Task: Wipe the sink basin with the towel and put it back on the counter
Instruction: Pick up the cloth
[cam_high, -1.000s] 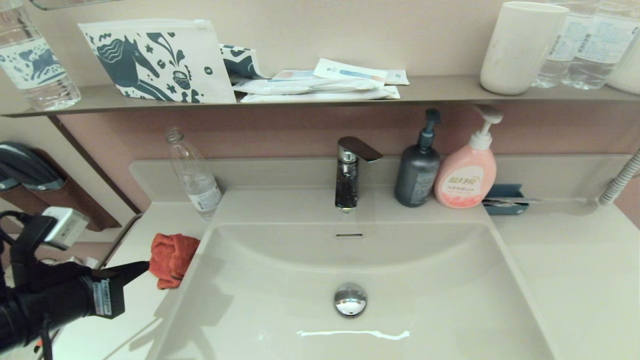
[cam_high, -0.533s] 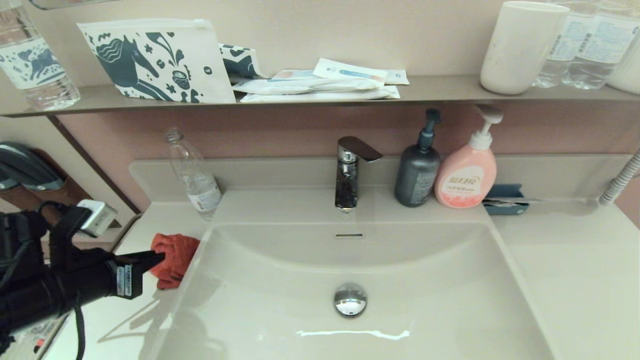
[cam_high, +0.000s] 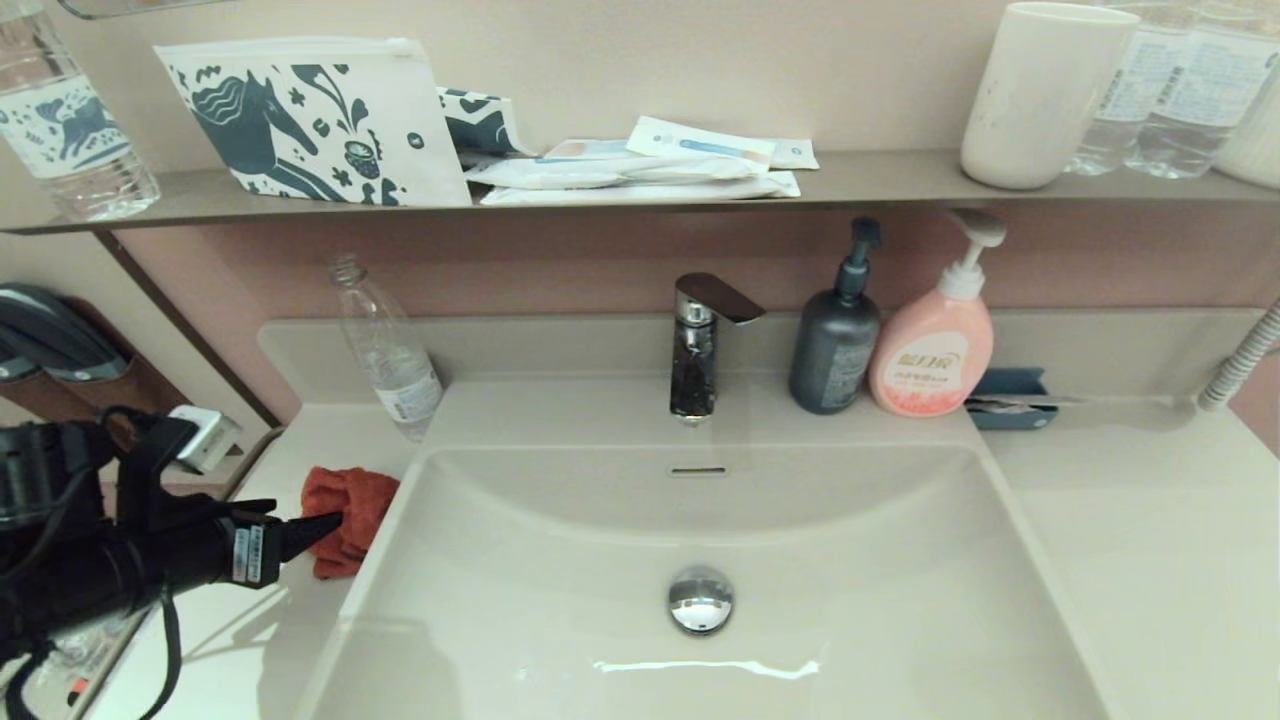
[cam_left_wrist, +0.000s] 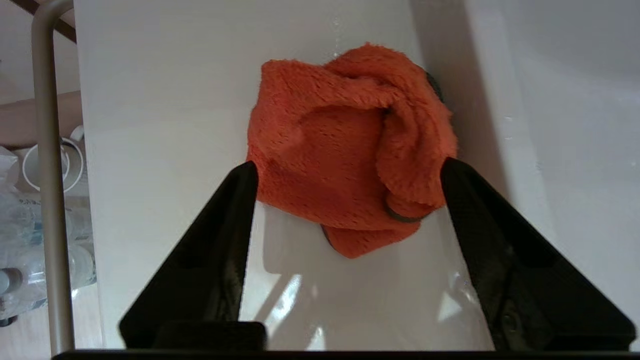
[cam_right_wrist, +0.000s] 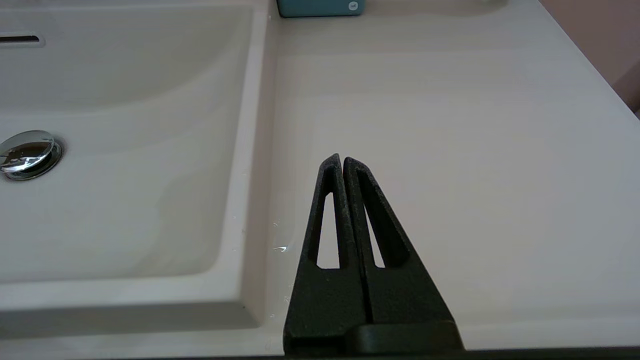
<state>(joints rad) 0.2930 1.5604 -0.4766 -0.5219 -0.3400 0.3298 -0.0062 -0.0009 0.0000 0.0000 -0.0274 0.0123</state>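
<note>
Straddling the crumpled orange-red fluffy towel, left gripper spread wide, holding nothing; towel dead ahead at 12 o'clock on the off-white surface, beside the glossy sink basin. Right gripper closed, empty.

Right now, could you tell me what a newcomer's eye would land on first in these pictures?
The orange-red towel stands out, bunched on the counter just left of the sink basin. The left gripper is open, its fingertips at either side of the towel. The right gripper is shut, over the bare counter right of the basin.
</note>
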